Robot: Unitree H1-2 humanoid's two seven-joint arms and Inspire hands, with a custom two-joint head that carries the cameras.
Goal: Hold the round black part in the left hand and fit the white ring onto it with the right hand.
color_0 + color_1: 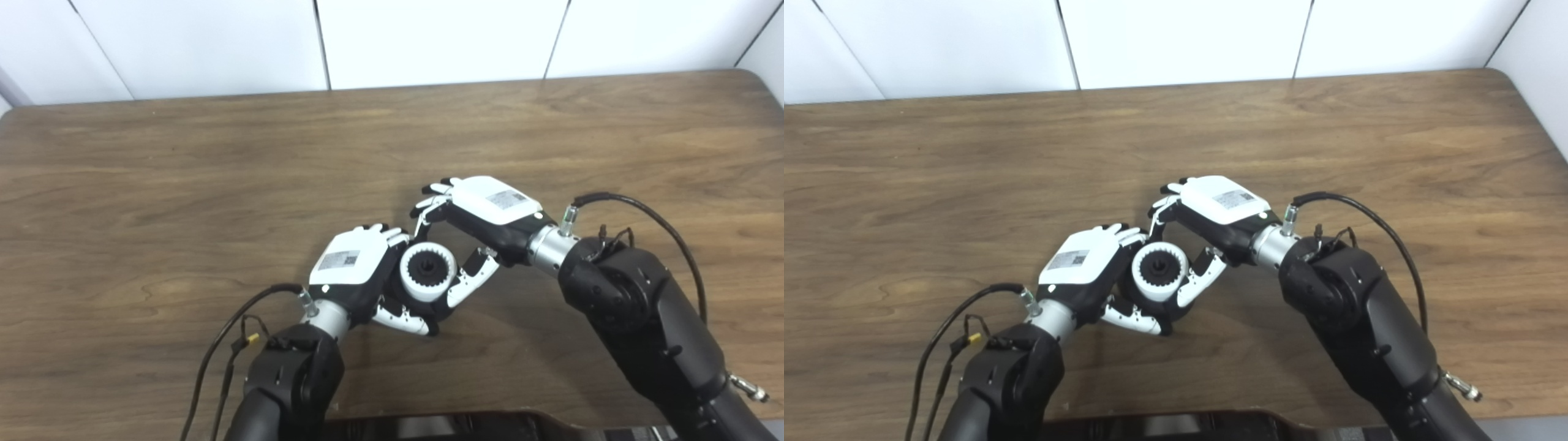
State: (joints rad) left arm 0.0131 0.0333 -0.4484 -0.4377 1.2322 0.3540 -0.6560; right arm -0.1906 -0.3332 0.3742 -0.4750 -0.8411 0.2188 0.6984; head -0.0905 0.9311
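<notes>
Your left hand [352, 266] grips the round black part [427, 267], toothed white ring [411, 283] seated around it; right hand [484, 214] pinches the ring's rim; both views agree.

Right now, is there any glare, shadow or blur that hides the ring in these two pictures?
Left eye view: even light, soft shadow under both hands, white ring sharp, teeth visible. Right eye view: a pale sheen on the far table, no glare on the ring; the black part inside is dark, detail lost.
</notes>
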